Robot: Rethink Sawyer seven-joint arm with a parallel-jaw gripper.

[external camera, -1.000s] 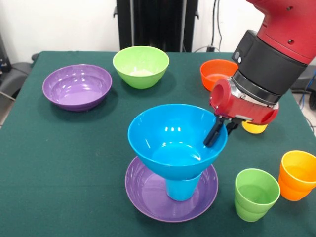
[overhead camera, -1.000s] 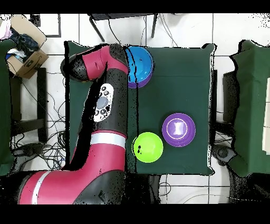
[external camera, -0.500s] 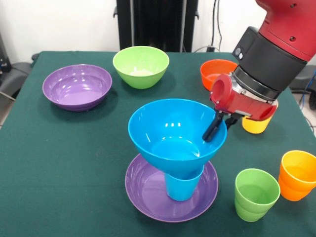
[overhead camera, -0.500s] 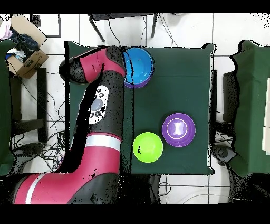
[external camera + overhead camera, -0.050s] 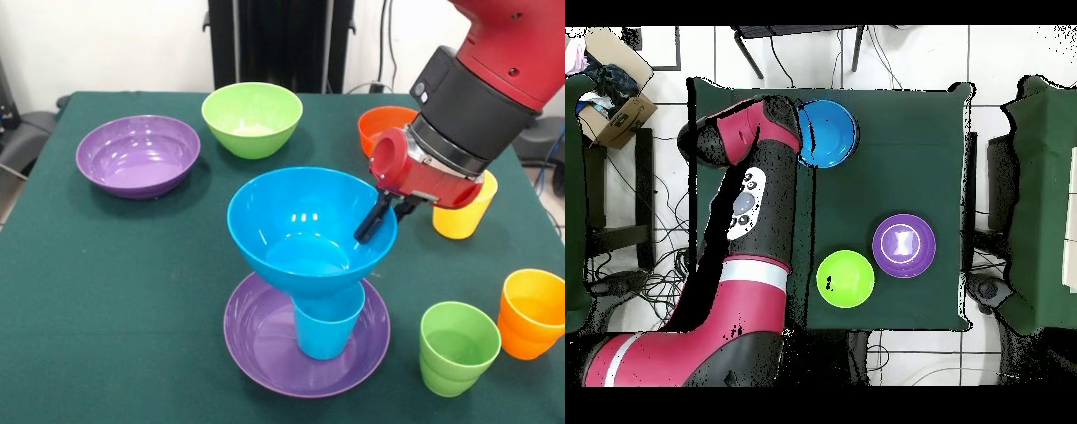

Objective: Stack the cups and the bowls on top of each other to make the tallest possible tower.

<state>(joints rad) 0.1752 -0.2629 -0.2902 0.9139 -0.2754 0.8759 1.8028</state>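
Tool grip: front view only

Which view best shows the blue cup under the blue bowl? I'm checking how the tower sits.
The front view: the blue cup stands in the purple bowl, under the blue bowl. Overhead, the blue bowl hides the cup.

Glossy smooth plastic blue bowl and cups; matt green cloth covers the table.
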